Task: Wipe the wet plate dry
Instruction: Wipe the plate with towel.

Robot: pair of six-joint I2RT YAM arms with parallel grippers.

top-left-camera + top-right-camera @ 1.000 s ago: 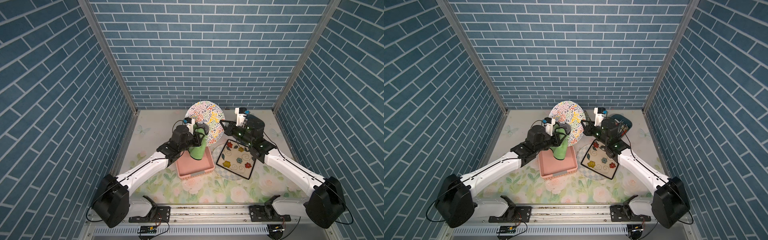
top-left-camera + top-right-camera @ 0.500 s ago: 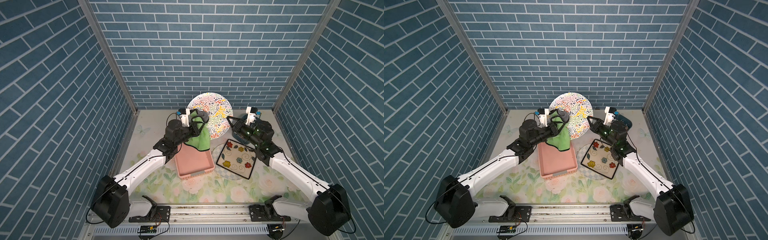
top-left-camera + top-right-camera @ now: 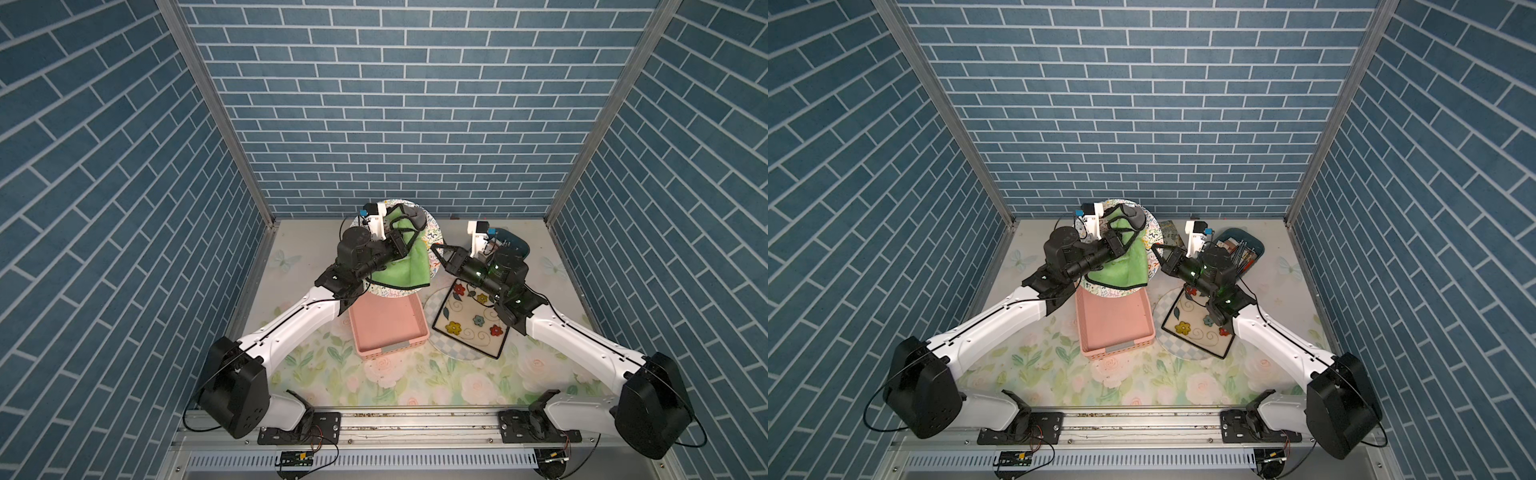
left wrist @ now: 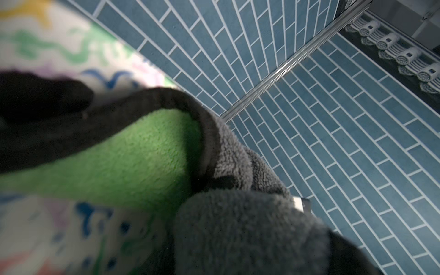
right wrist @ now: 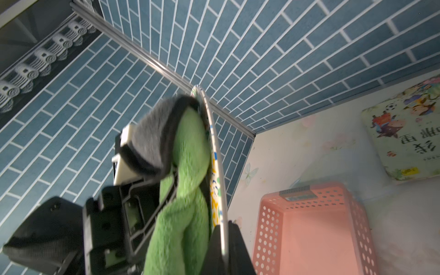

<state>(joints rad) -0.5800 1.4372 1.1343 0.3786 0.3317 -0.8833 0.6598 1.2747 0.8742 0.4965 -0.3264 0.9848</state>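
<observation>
Blue-brick walls (image 3: 395, 104), left tool (image 3: 401, 242) gripping green cloth (image 3: 411, 268) (grey-backed) on tilted plate (image 3: 432, 237), right tool (image 3: 438, 257) pinching its rim

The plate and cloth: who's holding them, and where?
The right gripper pinches the plate by its rim; the left gripper clamps the green cloth near its bunched top.

— How many plates do you count?
— Three: one doodle-patterned plate (image 3: 433, 235), one checkered round plate (image 3: 434, 301), one square flowered plate (image 3: 471, 328).
— And the rest?
— One green-and-grey cloth (image 3: 405, 266), one pink basket (image 3: 386, 328), one picture book (image 3: 1170, 232), one blue tray (image 3: 1259, 248). Arms, I have two: my left arm (image 3: 299, 324) and my right arm (image 3: 582, 345).
</observation>
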